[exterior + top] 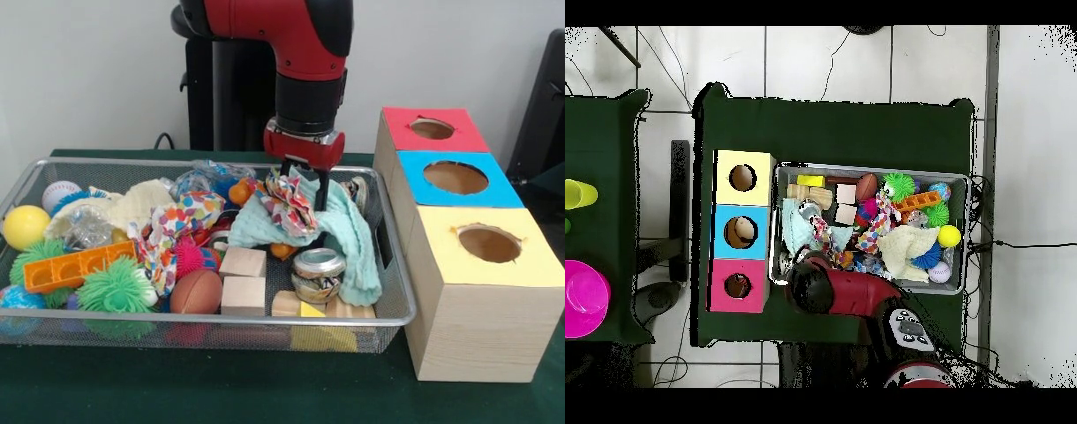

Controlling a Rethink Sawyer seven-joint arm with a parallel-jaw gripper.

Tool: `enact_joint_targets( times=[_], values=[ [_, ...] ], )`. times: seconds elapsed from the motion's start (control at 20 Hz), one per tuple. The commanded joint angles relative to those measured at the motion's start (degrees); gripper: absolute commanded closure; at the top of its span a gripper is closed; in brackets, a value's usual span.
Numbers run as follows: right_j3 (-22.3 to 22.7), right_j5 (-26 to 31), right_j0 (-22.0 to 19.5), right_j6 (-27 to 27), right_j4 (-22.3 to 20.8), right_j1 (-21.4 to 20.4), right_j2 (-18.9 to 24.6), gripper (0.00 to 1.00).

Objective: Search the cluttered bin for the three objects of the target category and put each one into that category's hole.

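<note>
The pincer (305, 181) stands low over the far right part of the bin (399, 311), its two dark fingers (323, 187) set apart with a patterned cloth (290, 205) bunched between them; whether they truly clamp it I cannot tell. From overhead the arm (840, 288) covers the pincer entirely. Just below the cloth lies a pale teal towel (346, 231), hiding whatever sits beneath. An orange-tan figure (240, 191) peeks out just left of the pincer (mostly buried, so its form is unclear). Nearer the camera stand a small jar (318, 274) and wooden blocks (243, 263). Right of the pincer, on the bench (265, 389), sits the box with three holes (488, 244).
</note>
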Motion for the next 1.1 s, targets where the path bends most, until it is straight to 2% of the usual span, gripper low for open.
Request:
enact_joint_targets(
  times=[0.05,0.5,0.75,0.85,0.9,0.95,1.1],
  values=[
    [8.0,11.41,-0.67,-1.48,-4.42,3.86,5.52,0.0],
    [9.37,16.74,-1.66,-2.98,-4.14,1.38,6.87,0.0],
    [10.35,17.54,-2.2,-2.82,-4.13,0.0,7.52,0.0],
    [10.85,15.59,-3.28,-2.29,-4.17,-0.29,8.66,0.0],
    [11.5,8.94,-4.17,-0.36,-4.93,-0.72,9.3,0.0],
    [11.55,0.8,-2.85,2.45,-6.55,-3.1,7.6,0.0],
    [11.72,3.48,-6.02,2.0,-4.95,-9.81,11.05,0.0]
  ],
)
